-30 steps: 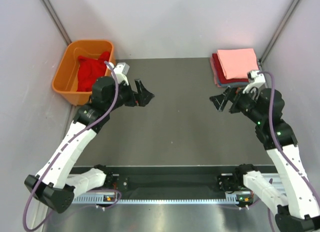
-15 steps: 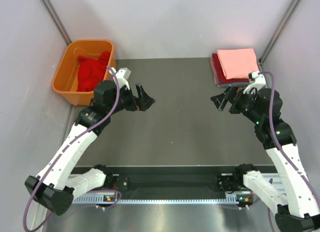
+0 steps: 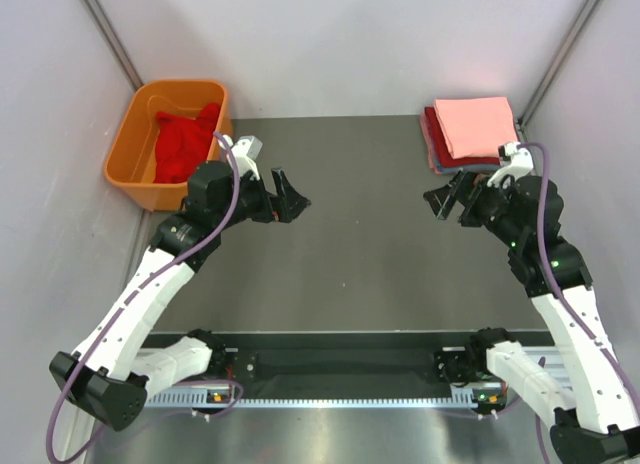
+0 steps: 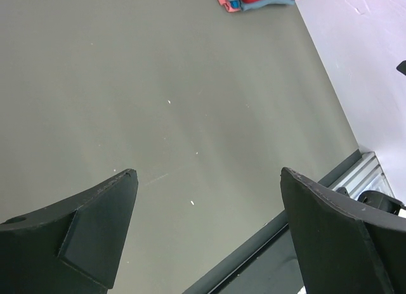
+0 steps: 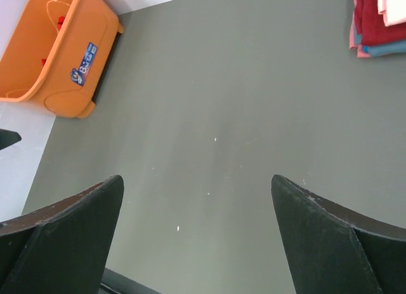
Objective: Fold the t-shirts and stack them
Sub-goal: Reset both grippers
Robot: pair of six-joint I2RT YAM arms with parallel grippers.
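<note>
- We see the left gripper (image 3: 292,192) hovering over the left half of the table (image 3: 360,264). Its jaws are spread wide and it is released, grasping nothing.
- In its wrist view, only bare dark table shows between the two black fingers (image 4: 89,234).
- The right gripper (image 3: 441,202) hangs over the right half of the table, likewise released and empty. It faces the left gripper across the middle, and the two are well apart.
- The folded t-shirts (image 3: 470,149) sit in a stack at the far right corner of the table, just beyond the right gripper and clear of it.
- A salmon-pink t-shirt (image 3: 476,122) lies on top of the stack with dark red ones beneath. In the right wrist view we also make out a pink and a blue edge at the bottom.
- A crumpled red t-shirt heap (image 3: 185,144) lies in the orange tub (image 3: 128,144) at the far left corner, just behind the left arm. We cannot tell how many garments it holds.
- Neither gripper touches any cloth.
</note>
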